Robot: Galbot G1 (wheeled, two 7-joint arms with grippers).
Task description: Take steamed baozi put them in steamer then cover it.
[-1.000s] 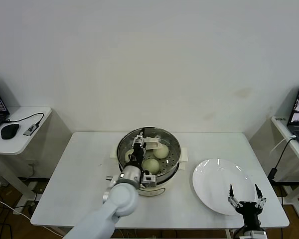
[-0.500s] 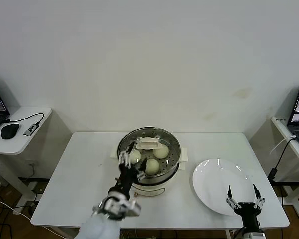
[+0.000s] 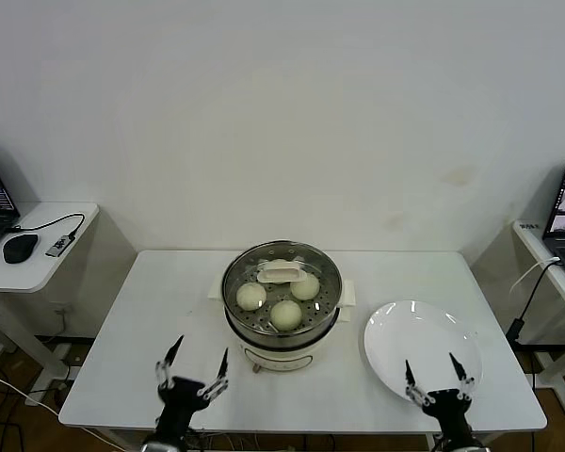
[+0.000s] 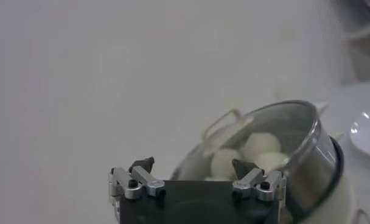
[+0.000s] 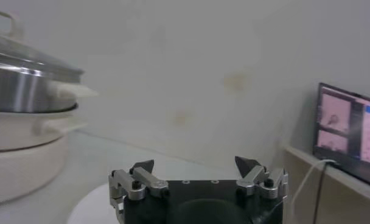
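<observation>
Two grippers stand near the table's front edge, both with fingers spread wide and nothing between them. The left gripper (image 3: pixel 192 377) is at the front left part of the table (image 3: pixel 141 320), fingertips pointing up and away from the robot. Its wrist view shows the two dark tips well apart with only air between them (image 4: pixel 193 165). Ahead of it and to its right, well apart, sits the steamer (image 3: pixel 282 311), a shiny steel pot on a cream-white base. The cover (image 3: pixel 282 273) lies on the steamer, its glass showing the inside and its cream handle at the far side of centre. Through the glass three baozi (image 3: pixel 285 314) show on the perforated tray: one nearest the left gripper, one to its right at the front, one toward the far right next to the handle. A fourth may lie under the handle, but I cannot tell from here. In the left wrist view the steamer (image 4: pixel 276 158) fills the space beyond the right fingertip, with pale buns visible behind the glass.

The right gripper (image 3: pixel 440 381) is at the front right, also wide open and empty, its tips over the near rim of a white plate (image 3: pixel 419 344). The plate lies just to the right of the steamer. From the right wrist view (image 5: pixel 196 165) the steamer (image 5: pixel 27 122) stands off to one side, well apart from the fingers.
</observation>
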